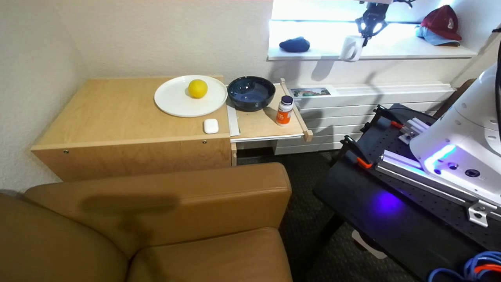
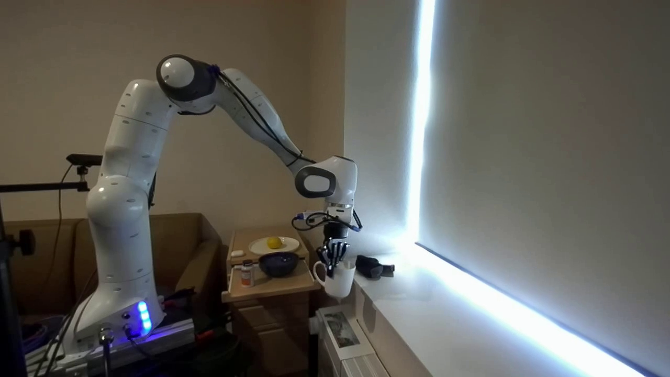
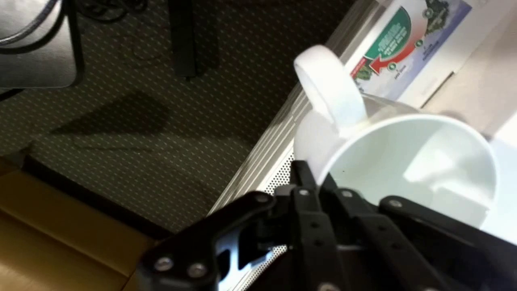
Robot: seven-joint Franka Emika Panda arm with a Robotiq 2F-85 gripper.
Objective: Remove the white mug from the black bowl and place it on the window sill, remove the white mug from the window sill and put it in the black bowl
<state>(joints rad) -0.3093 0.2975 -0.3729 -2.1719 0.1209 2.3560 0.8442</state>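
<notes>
The white mug [image 1: 346, 46] hung at the room-side edge of the window sill [image 1: 395, 51], above the white panel radiator [image 1: 352, 111], with no support showing beneath it. The step in hand looked to be the carry between bowl and sill, since the mug was out of the black bowl [image 1: 250, 105] and not set down; which of the two legs this was, the views did not tell. On the outward leg, the next move called for bringing the mug in over the sill's front edge, base clear of it, then levelling and lowering it before release. On the return, it called for a swing across to the bowl, minding the orange-labelled supplement bottle [image 1: 284, 113] near it. The Robotiq gripper [image 3: 316, 182] had its jaws drawn close together on the mug's wall, seemingly one finger inside the rim and one outside, just beside the handle [image 3: 341, 95]. In the wrist view the mug lay beyond the fingertips [image 3: 301, 171], mostly to their right, its mouth towards the camera; in both exterior views it hung below the gripper, slightly tilted.
</notes>
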